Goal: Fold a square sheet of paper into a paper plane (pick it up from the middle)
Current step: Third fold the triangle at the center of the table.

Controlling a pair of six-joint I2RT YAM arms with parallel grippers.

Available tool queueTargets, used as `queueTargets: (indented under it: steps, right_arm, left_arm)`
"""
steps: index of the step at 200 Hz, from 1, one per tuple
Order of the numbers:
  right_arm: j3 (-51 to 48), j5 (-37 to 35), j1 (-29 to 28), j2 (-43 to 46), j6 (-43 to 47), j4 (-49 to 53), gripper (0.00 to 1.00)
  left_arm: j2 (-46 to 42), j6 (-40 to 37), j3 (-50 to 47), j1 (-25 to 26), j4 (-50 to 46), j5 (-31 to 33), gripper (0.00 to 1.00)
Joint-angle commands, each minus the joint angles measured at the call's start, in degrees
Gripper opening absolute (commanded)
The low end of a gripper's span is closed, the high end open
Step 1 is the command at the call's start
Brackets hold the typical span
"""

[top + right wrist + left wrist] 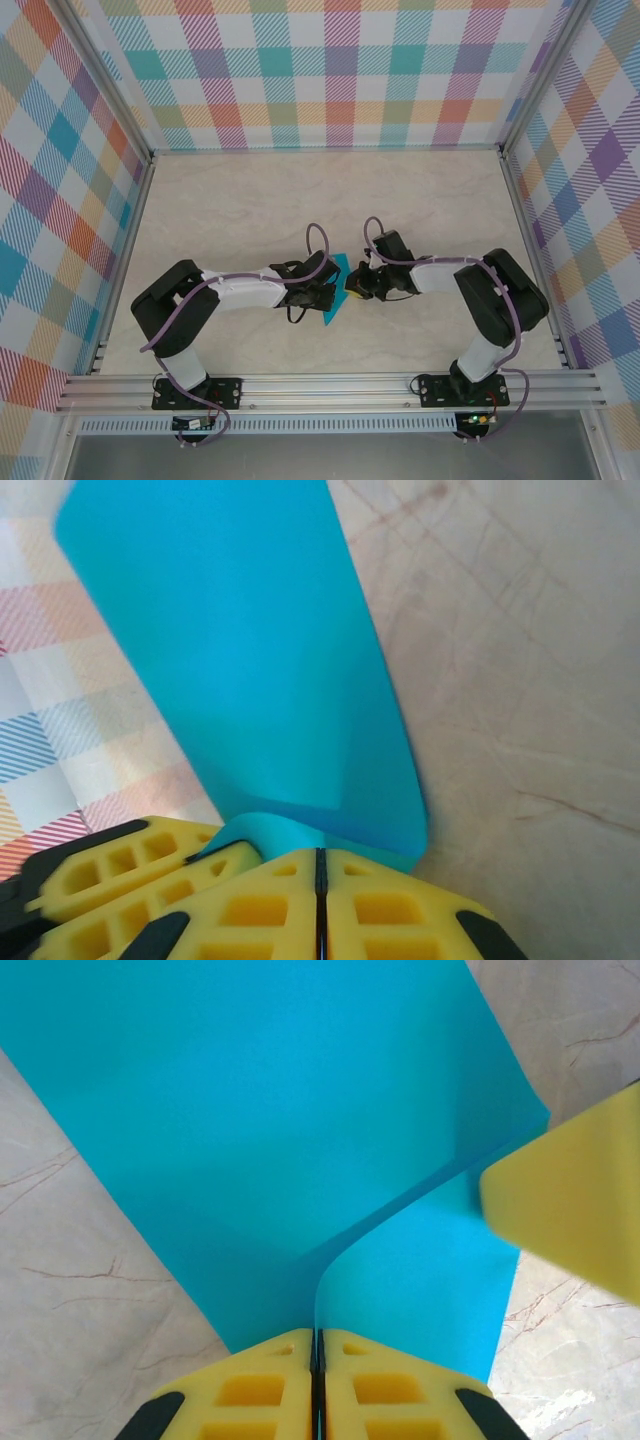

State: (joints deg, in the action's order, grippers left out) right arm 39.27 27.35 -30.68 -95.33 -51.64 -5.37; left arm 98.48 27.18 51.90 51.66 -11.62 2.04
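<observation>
One grip holds the square sheet of paper (pixel 336 288): the left claw (pixel 318 1345) pinches its edge, the right claw (pixel 320 858) is shut on nothing, the sheet curving between them.

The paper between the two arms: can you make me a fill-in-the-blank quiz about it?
The paper is ___ in colour.
The left gripper is ___, not open, on its edge.
The right gripper has ___ fingers.
Missing words: blue; shut; yellow.
</observation>
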Motion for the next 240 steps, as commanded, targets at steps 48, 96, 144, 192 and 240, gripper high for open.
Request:
queueTargets:
  steps: [48,96,144,192,240]
  right_arm:
    - [1.5,2.2,1.8,-3.0,2.0,-1.1,0.07]
    - [0.1,-0.9,1.8,-4.7,2.9,0.2,0.07]
    - [0.8,1.9,1.4,3.8,3.9,2.2,0.10]
    - [2.3,4.4,-1.6,0.5,2.6,-0.4,0.09]
    - [3.8,3.1,-2.8,-5.8,2.3,-0.3,0.07]
  left_arm:
    - [0.9,-0.1,-1.9,0.0,-2.1,0.3,0.09]
    - [0.7,-0.1,-1.9,0.0,-2.2,0.4,0.09]
    - [0.4,0.0,-2.2,0.0,-2.3,0.6,0.09]
    - [0.6,0.0,-1.4,0.1,-2.8,0.7,0.10]
    - [0.4,0.1,-1.2,0.0,-3.1,0.9,0.10]
